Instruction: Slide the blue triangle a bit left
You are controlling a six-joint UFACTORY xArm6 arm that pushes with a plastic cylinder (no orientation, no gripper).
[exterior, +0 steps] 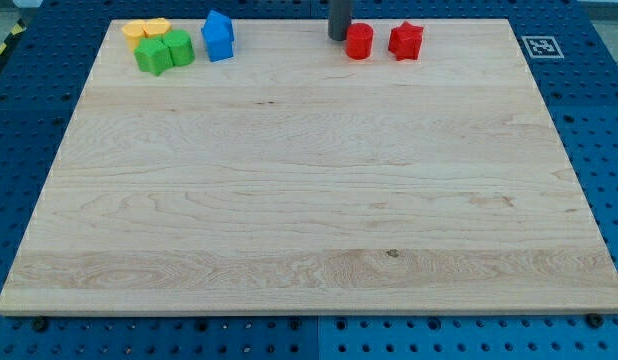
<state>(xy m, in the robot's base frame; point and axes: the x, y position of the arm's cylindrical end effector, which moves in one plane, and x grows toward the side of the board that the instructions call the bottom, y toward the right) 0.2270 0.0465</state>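
A blue block [219, 37], which looks like two blue pieces stacked close together, stands near the view's top left of the wooden board [309, 200]; I cannot make out a triangle shape. My tip [338, 37] is the lower end of a dark rod at the view's top centre. It sits just left of a red round block [360, 41], close to touching it, and well to the right of the blue block.
A red star block [406, 40] lies right of the red round block. Two green blocks [162, 51] and yellow blocks [146, 28] cluster left of the blue block. A marker tag [541, 46] sits off the board at the top right.
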